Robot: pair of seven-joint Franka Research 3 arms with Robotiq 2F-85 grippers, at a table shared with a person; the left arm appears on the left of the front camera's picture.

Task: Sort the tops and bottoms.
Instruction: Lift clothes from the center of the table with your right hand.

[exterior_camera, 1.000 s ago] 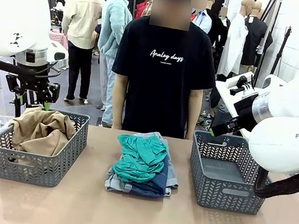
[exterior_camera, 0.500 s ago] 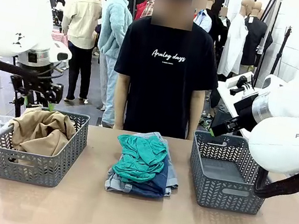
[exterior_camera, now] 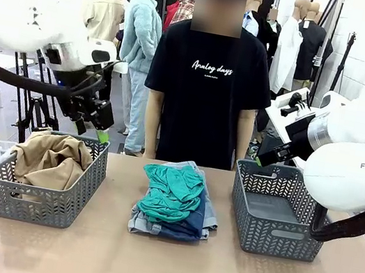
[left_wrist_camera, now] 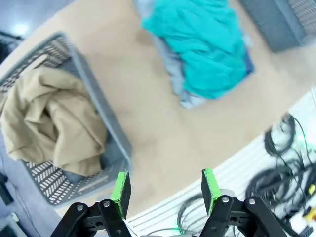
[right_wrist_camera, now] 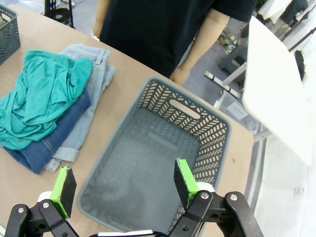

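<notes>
A tan shirt (exterior_camera: 51, 159) sits in the left basket (exterior_camera: 50, 206), left of the bench's (exterior_camera: 146, 264) central pile (exterior_camera: 176, 212), where a teal shirt (exterior_camera: 170, 187) tops denim shorts (exterior_camera: 184, 229), unsorted. The right basket (exterior_camera: 277, 232) holds nothing. Both arms' jaws stand apart.

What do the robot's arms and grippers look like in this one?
Both arms are bulky, rounded white shells; the right arm shows grey FRAN lettering. A black cable loops under the left arm. The left gripper and right gripper are black with green pads.
</notes>
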